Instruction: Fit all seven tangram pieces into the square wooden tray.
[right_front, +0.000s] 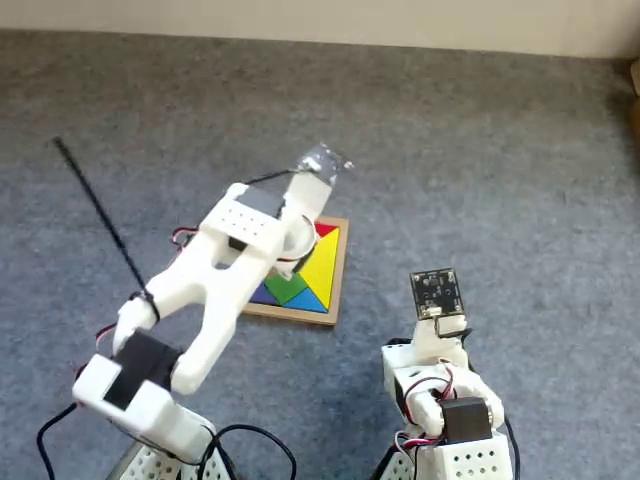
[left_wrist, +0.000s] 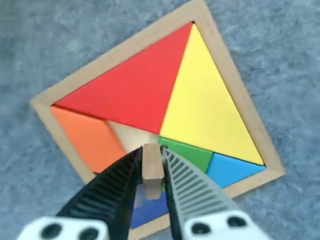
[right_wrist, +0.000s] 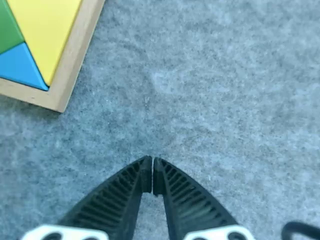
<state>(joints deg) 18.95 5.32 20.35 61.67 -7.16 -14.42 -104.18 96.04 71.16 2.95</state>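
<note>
The square wooden tray (left_wrist: 240, 95) lies on grey carpet. It holds a red (left_wrist: 130, 90) and a yellow triangle (left_wrist: 205, 110), an orange piece (left_wrist: 87, 137), a green piece (left_wrist: 192, 155), a light blue triangle (left_wrist: 230, 170) and a dark blue piece (left_wrist: 147, 210). A bare gap (left_wrist: 131, 136) shows beside the orange piece. My left gripper (left_wrist: 151, 150) is shut on a small tan wooden piece (left_wrist: 151, 165) just above that gap. My right gripper (right_wrist: 152, 164) is shut and holds nothing, over bare carpet beside the tray corner (right_wrist: 60, 95).
In the high view the left arm (right_front: 240, 250) stretches over the tray (right_front: 338, 285) and covers most of it. The right arm (right_front: 440, 385) sits folded near the front, right of the tray. A thin black rod (right_front: 95, 210) sticks out from the left arm over the carpet.
</note>
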